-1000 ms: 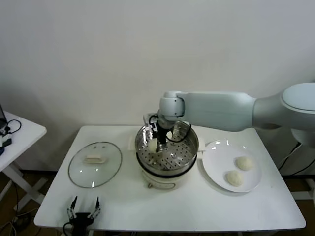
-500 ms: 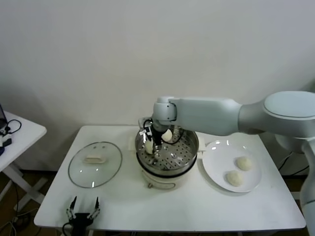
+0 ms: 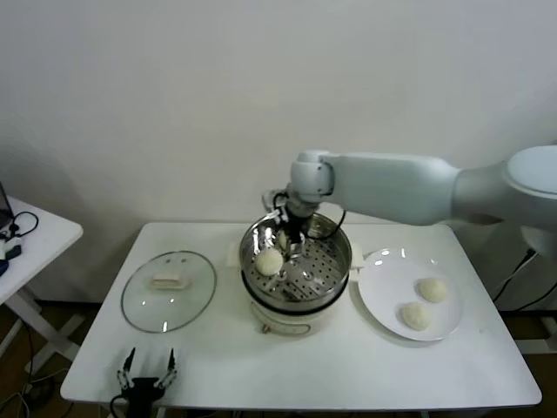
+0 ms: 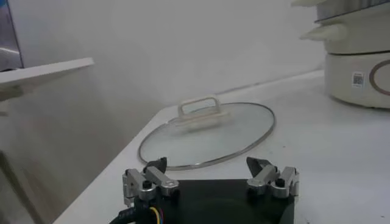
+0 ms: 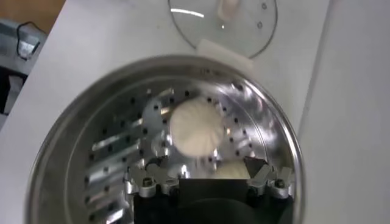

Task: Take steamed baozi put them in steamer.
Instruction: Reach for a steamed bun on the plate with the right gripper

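The steamer [image 3: 341, 258] stands mid-table, a shiny perforated basket on a cream pot base. One steamed baozi [image 3: 269, 260] lies in its left part and also shows in the right wrist view [image 5: 195, 126]. A second baozi [image 5: 229, 172] lies in the basket under my right gripper, partly hidden. My right gripper [image 3: 286, 238] hovers over the basket [image 5: 67, 128], open and empty [image 5: 205, 171]. Two more baozi [image 3: 432, 289] [image 3: 415, 315] lie on the white plate [image 3: 379, 277]. My left gripper [image 3: 148, 373] is parked open at the table's front left [image 4: 210, 173].
The glass lid [image 3: 168, 290] with a cream handle lies flat left of the steamer, also in the left wrist view [image 4: 207, 131] and the right wrist view [image 5: 222, 18]. A small white side table [image 3: 39, 239] stands at far left.
My right gripper has let go of a baozi in the left part of the basket and moved right and back over the steamer. The left arm has not moved.
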Controlling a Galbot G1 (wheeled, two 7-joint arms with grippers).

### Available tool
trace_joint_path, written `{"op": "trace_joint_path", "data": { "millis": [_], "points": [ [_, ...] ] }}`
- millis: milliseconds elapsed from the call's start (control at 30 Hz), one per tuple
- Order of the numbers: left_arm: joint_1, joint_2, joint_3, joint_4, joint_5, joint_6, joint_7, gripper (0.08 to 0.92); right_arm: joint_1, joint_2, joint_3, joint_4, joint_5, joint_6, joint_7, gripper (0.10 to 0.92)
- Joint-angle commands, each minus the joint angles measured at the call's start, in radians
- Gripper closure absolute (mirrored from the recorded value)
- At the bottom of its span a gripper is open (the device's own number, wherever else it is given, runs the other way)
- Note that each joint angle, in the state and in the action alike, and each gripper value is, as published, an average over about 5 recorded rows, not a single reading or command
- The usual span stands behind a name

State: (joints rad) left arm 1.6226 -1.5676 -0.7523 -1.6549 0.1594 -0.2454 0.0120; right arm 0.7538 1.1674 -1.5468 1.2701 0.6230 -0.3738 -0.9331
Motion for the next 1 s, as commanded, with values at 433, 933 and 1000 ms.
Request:
{"op": "trace_joint_path", "data": {
  "millis": [433,933,1000],
  "points": [
    [0.003,-0.011,-0.009,-0.001,0.007,0.0,-0.004,0.177,-0.152,-0.616,-0.024,0.141,-0.34,0.166,-0.111,0.203],
    [0.019,-0.012,-0.023,-0.001,0.033,-0.004,-0.007,0.177,-0.481,-0.619,0.208,0.062,-0.466,0.17,-0.096,0.203],
    [0.021,-0.013,-0.022,-0.001,0.036,-0.005,-0.008,0.177,-0.5,-0.613,0.223,0.053,-0.471,0.17,-0.093,0.203]
  ]
}}
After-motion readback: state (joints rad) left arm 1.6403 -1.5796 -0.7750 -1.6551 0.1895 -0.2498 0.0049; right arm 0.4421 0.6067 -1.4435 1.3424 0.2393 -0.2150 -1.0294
